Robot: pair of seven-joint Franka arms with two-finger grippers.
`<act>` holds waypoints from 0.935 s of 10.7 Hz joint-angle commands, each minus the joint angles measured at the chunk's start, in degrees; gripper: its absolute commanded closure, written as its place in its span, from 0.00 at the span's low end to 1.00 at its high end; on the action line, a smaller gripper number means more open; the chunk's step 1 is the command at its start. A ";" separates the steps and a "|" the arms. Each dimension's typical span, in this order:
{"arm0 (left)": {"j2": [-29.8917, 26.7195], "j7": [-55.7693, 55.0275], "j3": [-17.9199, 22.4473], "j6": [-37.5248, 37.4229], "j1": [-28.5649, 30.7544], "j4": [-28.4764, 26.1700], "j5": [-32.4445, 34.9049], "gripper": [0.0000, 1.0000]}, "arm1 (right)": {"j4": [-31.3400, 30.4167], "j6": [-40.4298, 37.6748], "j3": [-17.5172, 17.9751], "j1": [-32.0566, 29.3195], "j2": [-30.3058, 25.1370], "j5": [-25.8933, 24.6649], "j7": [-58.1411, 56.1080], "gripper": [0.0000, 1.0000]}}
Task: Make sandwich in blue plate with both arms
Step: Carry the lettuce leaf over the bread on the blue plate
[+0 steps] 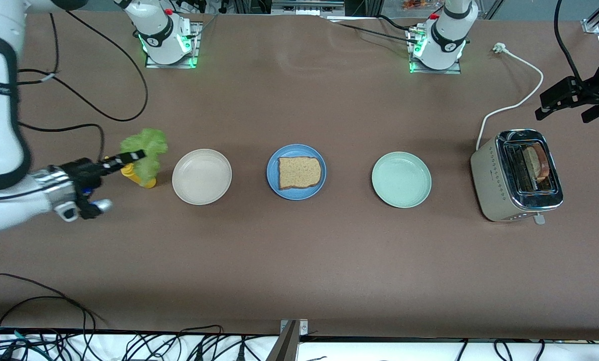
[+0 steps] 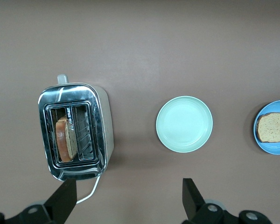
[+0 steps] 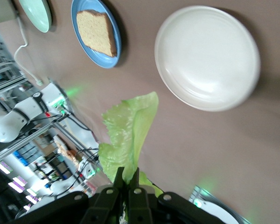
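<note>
From the front we saw the right gripper (image 1: 129,159) pinched on the lettuce leaf (image 1: 146,145), up in the air over a yellow object (image 1: 141,178) beside the cream plate (image 1: 201,176). One bread slice (image 1: 299,172) lay on the blue plate (image 1: 274,175), between the cream and green plate (image 1: 401,179).

The left wrist view showed the left gripper (image 2: 128,198) wide open and empty over the table by the toaster (image 2: 77,130), where a second slice (image 2: 64,139) stood.

In the right wrist view, shut fingers (image 3: 133,184) clamped the leaf.

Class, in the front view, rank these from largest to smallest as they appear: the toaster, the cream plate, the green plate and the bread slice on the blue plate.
1. toaster, clearly largest.
2. cream plate and pale green plate: they look alike in size, so no ranking between them.
3. bread slice, smallest; it fits inside the blue plate.
</note>
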 commanded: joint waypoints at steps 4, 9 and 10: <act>0.60 0.61 -0.38 -0.65 1.29 -0.36 -0.60 0.00 | -4.74 25.36 -0.01 22.20 0.58 3.54 11.65 1.00; 0.95 0.61 -0.56 -0.57 1.20 -0.80 -0.17 0.00 | -5.72 40.76 -0.09 31.71 6.11 5.94 23.36 1.00; 0.86 0.61 -0.90 -0.57 1.20 -0.71 1.05 0.00 | -5.72 42.26 -0.01 32.16 7.17 5.85 23.63 1.00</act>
